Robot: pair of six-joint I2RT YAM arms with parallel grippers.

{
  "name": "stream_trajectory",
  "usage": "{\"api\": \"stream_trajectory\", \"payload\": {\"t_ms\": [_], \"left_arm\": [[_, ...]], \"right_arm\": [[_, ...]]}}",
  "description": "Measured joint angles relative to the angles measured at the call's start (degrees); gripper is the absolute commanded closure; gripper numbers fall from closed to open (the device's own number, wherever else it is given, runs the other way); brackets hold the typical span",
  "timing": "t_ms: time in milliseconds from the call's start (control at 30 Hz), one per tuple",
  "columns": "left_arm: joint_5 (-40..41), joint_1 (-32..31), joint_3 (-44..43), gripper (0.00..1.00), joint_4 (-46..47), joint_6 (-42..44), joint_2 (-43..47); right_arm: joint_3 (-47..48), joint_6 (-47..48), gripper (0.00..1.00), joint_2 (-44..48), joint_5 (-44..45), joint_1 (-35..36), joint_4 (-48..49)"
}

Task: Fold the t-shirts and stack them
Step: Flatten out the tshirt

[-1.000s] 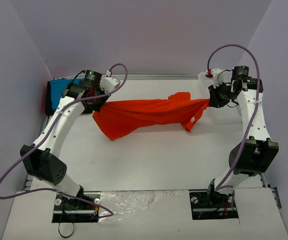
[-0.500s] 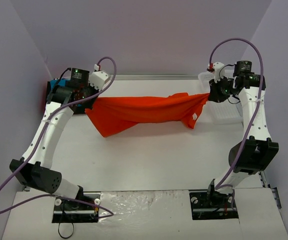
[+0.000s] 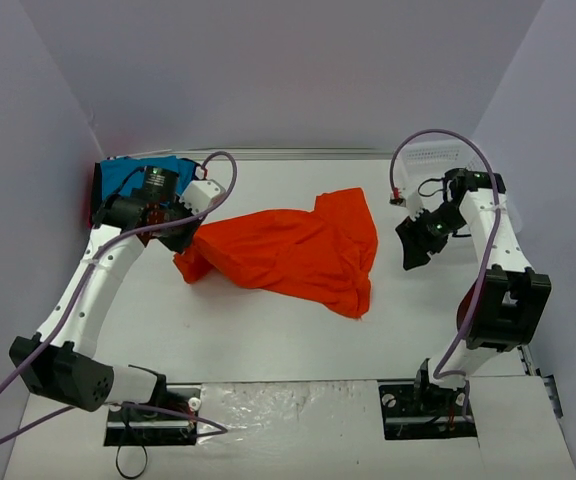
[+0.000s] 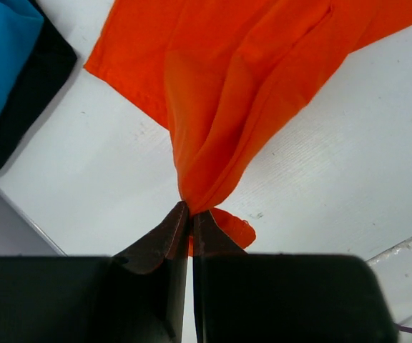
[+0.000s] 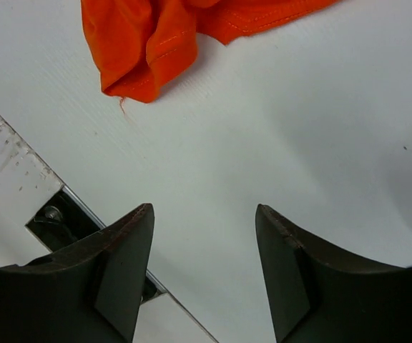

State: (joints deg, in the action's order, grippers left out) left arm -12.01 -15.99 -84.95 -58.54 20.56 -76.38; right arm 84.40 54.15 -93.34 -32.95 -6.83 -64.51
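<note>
The orange-red t-shirt (image 3: pixel 298 250) lies crumpled across the middle of the table. My left gripper (image 3: pixel 188 238) is shut on its left end, and in the left wrist view the cloth (image 4: pixel 249 71) fans out from the pinched fingertips of that gripper (image 4: pixel 189 209). My right gripper (image 3: pixel 412 258) stands open to the right of the shirt, holding nothing. The right wrist view shows that gripper (image 5: pixel 204 209) over bare table, with the shirt's edge (image 5: pixel 149 43) ahead of it. The turquoise-blue t-shirt (image 3: pixel 133 175) lies folded at the back left on a black one (image 4: pixel 31 86).
A white mesh basket (image 3: pixel 433 155) stands at the back right, behind the right arm. The table's metal edge rail (image 5: pixel 56 214) shows near the right gripper. Grey walls close in the back and both sides.
The right gripper opened and let go of the shirt's right end, then drew back toward the near side. The shirt, stretched between both grippers before, dropped onto the table.
</note>
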Motion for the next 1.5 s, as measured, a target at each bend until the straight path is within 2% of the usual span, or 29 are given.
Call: {"api": "stream_trajectory", "payload": {"t_ms": [167,367,500,700,833,1133,1500], "left_arm": [[-1.9,0.0,2.1,0.98,0.3,-0.1,-0.1],[-2.9,0.0,4.8,0.98,1.4,-0.7,-0.1],[-3.0,-0.1,6.0,0.98,2.3,-1.4,-0.1],[-3.2,-0.1,6.6,0.98,3.7,-1.9,-0.1],[-3.2,-0.1,6.9,0.98,4.1,-2.2,-0.5],[-3.2,-0.1,7.6,0.98,5.2,-2.8,-0.5],[-3.0,-0.1,9.0,0.98,5.9,-2.8,-0.5]], "right_arm": [[0.1,0.1,0.51,-5.4,-1.9,3.0,0.0],[0.1,0.2,0.54,-13.2,-5.6,10.8,0.3],[0.0,0.3,0.59,-15.4,-7.5,13.9,0.2],[-1.4,1.1,0.6,-16.2,-8.0,14.8,0.2],[-1.6,1.5,0.64,-16.9,-8.1,16.9,0.2],[-1.5,1.4,0.64,-22.1,-8.8,22.6,0.7],[2.0,-0.2,0.62,-26.6,-8.4,22.7,2.3]]}}
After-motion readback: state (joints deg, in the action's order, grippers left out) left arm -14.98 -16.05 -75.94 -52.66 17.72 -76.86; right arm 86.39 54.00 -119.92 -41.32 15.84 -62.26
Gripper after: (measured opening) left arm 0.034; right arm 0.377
